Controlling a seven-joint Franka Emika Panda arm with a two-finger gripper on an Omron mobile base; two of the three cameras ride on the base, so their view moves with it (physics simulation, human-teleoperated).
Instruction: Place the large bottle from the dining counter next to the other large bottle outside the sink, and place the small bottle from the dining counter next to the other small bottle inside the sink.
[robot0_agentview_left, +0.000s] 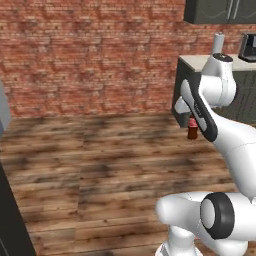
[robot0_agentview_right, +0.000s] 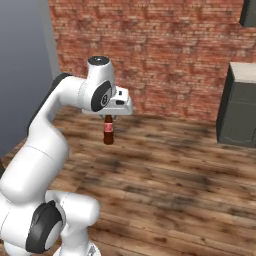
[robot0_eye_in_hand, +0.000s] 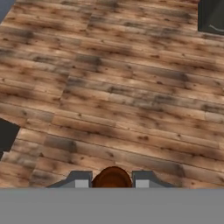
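Observation:
The small bottle (robot0_agentview_right: 108, 133), dark brown-red with a reddish label, hangs upright from my gripper (robot0_agentview_right: 108, 120), which is shut on its neck high above the wooden floor. From the left base view the small bottle (robot0_agentview_left: 192, 131) shows just under the gripper (robot0_agentview_left: 192, 122), partly behind my forearm. Looking down in the hand view, the bottle's round brown top (robot0_eye_in_hand: 112, 178) sits between the two fingertips (robot0_eye_in_hand: 81, 181) of the gripper (robot0_eye_in_hand: 112, 183).
Bare plank floor (robot0_eye_in_hand: 113, 96) lies below. A brick wall (robot0_agentview_left: 90, 55) stands ahead. A dark cabinet with a pale counter top (robot0_agentview_left: 197, 62) stands at the right, also the cabinet (robot0_agentview_right: 239, 107). A grey wall (robot0_agentview_right: 22, 70) and a dark unit (robot0_agentview_left: 10, 215) stand at the left.

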